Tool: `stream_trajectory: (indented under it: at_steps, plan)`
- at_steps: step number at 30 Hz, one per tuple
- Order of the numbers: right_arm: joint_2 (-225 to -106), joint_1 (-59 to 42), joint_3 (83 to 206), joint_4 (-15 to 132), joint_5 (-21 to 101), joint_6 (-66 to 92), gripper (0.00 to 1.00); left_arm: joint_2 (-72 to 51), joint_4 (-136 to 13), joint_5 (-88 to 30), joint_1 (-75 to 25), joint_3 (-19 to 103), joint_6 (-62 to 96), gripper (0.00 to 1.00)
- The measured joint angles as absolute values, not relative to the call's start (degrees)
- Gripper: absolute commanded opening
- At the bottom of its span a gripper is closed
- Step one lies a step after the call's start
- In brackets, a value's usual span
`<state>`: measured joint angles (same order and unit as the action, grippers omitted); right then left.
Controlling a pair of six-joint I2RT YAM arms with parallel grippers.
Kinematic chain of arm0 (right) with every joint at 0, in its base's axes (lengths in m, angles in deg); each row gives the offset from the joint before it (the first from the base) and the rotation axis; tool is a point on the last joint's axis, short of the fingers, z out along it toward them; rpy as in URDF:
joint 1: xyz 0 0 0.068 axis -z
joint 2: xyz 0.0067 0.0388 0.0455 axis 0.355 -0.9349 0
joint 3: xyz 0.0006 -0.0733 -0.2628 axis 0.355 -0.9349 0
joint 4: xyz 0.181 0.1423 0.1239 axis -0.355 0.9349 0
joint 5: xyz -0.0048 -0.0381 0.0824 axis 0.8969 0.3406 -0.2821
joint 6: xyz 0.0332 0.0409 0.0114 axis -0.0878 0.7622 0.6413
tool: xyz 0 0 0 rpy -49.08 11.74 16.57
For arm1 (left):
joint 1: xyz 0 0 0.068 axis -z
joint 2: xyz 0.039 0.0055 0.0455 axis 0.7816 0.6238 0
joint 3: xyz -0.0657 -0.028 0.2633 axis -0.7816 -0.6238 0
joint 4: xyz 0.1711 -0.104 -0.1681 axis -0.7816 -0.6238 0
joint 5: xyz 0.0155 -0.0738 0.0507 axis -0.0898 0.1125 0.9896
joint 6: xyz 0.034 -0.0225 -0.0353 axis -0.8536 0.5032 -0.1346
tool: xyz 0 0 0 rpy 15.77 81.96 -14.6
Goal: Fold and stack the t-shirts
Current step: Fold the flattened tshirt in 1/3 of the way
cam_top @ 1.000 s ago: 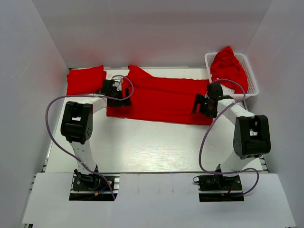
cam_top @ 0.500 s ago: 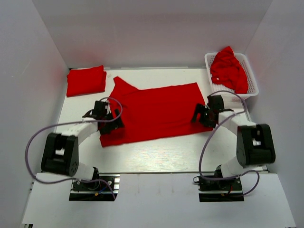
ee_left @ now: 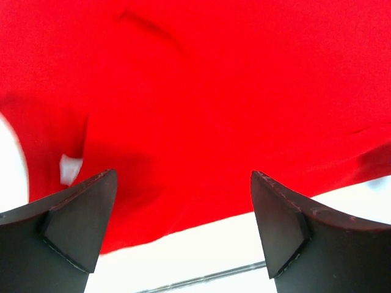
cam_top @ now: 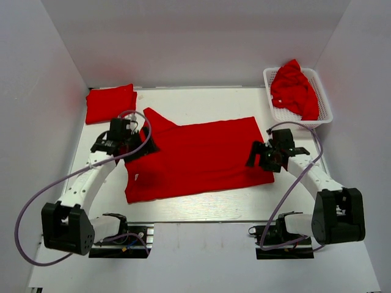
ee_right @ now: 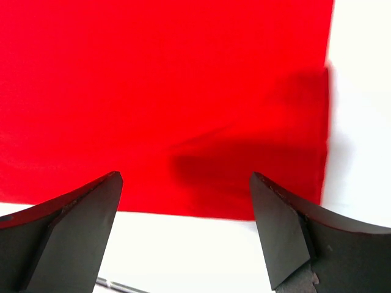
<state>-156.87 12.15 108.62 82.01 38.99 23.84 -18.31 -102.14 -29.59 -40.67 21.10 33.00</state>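
- We see a bright red t-shirt [cam_top: 201, 155] spread flat on the desk [cam_top: 201, 210], slightly skewed, with one sleeve pointing to the far left.
- A folded t-shirt [cam_top: 111, 104] lies in the far left corner, and a crumpled t-shirt [cam_top: 293, 88] fills the basket [cam_top: 276, 115].
- Our left fingers [ee_left: 76, 223] hover wide apart over the spread shirt's left side, holding nothing.
- Our right fingers [ee_right: 287, 232] hang wide apart over its near right corner, also empty.

table [cam_top: 201, 206] | spread red t-shirt [cam_top: 201, 155] centre | folded t-shirt [cam_top: 110, 104] far-left | basket [cam_top: 282, 113] far-right

Left end effector [ee_left: 183, 183], right end effector [ee_right: 185, 183]: jaws wide
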Motion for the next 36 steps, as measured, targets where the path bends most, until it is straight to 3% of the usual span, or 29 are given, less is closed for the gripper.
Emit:
stream_trajectory:
  at_steps: [5, 13, 17, 26, 29, 36]
  plan:
    - [-156.02, 12.15, 112.79, 82.14, 41.42, 22.38, 0.9, -9.22, -98.03, -32.5, -39.94, 27.99, 31.2, 1.0]
    - [-155.69, 12.15, 112.97, 82.53, 45.16, 22.51, 0.9, 5.36, -95.52, -33.44, -36.69, 29.8, 31.6, 0.91]
    - [-156.28, 12.17, 112.97, 82.53, 45.81, 22.7, 0.9, 7.85, -95.04, -30.6, -34.94, 31.88, 33.52, 0.9]
    - [-158.38, 12.21, 112.97, 82.68, 46.64, 22.99, 0.9, 10.98, -95.17, -22.91, -33.58, 34.02, 38.35, 0.75]
    - [-159.01, 12.32, 112.97, 82.77, 46.82, 23.16, 0.9, 12.31, -95.34, -21.2, -33.52, 34.33, 39.4, 0.65]
    - [-160.06, 12.41, 112.99, 83.14, 46.84, 23.4, 0.9, 14.24, -95.3, -19.56, -32.64, 34.39, 40.78, 0.61]
